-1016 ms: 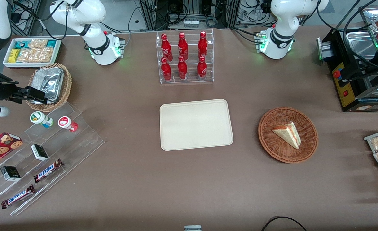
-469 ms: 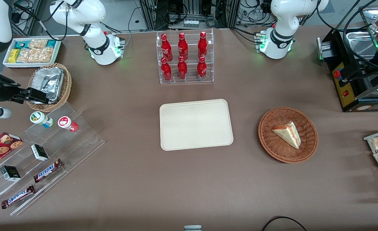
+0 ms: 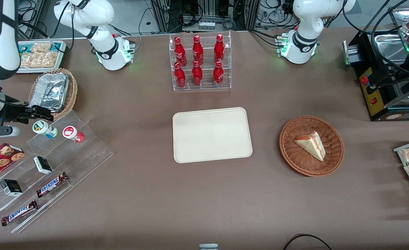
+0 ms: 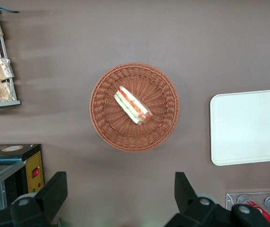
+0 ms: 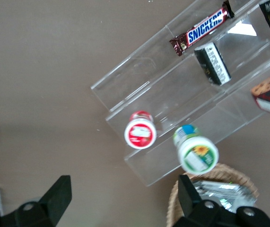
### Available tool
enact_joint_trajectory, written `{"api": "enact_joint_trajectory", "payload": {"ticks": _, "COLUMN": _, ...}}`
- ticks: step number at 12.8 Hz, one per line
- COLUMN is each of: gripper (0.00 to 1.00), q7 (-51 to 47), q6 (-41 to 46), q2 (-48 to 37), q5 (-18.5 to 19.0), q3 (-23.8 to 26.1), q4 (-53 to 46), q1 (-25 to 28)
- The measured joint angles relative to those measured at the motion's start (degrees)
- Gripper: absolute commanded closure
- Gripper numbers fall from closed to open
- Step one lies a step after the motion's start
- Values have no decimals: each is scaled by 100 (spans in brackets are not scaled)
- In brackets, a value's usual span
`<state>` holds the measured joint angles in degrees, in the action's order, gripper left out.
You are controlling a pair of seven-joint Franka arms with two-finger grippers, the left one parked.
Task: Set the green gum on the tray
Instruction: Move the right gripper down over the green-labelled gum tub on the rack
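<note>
Our black two-finger gripper [image 3: 43, 114] has dropped closer to the small white green-lidded gum canister [image 3: 44, 128], fingers apart, so grabbing it and carrying it to the bare cream rectangular tray [image 3: 212, 134] are both left.

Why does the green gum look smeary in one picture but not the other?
Right wrist view: the green gum looks smeared and blurry just beyond the right-hand gripper finger's tip. Front view: the green gum looks crisp on the clear stepped shelf, beside the gripper.
</note>
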<state>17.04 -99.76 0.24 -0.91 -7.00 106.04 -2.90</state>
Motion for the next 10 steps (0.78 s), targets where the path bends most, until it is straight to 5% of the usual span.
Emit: {"api": "enact_joint_trajectory", "payload": {"ticks": 10, "gripper": 0, "q7": 3362, "q6": -2177, "q2": -417, "q5": -6, "q3": -596, "q4": 1765, "q1": -285}}
